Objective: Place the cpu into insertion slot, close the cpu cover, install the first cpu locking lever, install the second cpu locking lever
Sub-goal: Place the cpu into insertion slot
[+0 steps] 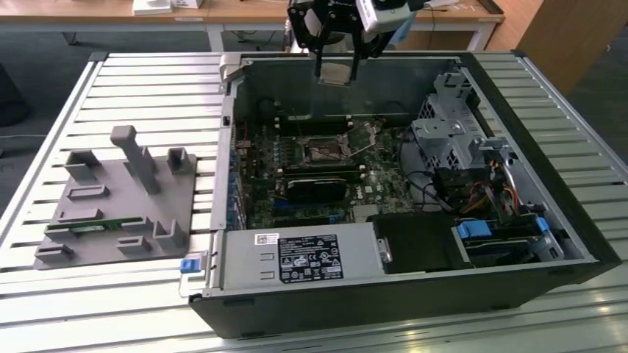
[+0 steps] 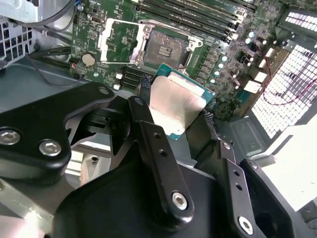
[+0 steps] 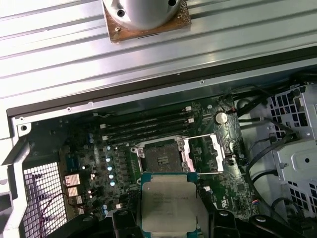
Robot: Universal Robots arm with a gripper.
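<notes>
- One cpu [image 1: 334, 72] hangs in my tool [image 1: 336, 65] in the exterior view, above the board in front of the back wall of the open computer case [image 1: 393, 301]. The tool is clamped on the chip's edges. The case lies on its side on the slatted metal worktop [image 1: 147, 81]. Down on the green board I can pick out the insertion slot [image 1: 324, 151], well below the cpu and apart from it. A black block [image 1: 319, 187] sits just on the near side of the slot. On the exterior view's left, a grey fixture plate [image 1: 118, 198] lies on the worktop, apart from the case.
- In the second wrist view, I see two black fingers [image 2: 148, 134] pinching the cpu [image 2: 176, 101] from opposite sides, with its silver top tilted toward the camera. Beyond it the insertion slot [image 2: 166, 49] is bare, its dark centre showing. The cpu cover [image 2: 103, 42] is swung open beside the slot, and green board shows through its cut-out. Long memory slots [image 2: 198, 20] run on the slot's other side.
- In the first wrist view, the cpu [image 3: 168, 203] sits gripped in the tool [image 3: 169, 218], above the board. I see the insertion slot [image 3: 161, 158] open, with the cpu cover [image 3: 218, 154] folded out beside it on the side toward a coin cell [image 3: 221, 117]. The memory slots [image 3: 148, 124] lie between the slot and the case wall.
</notes>
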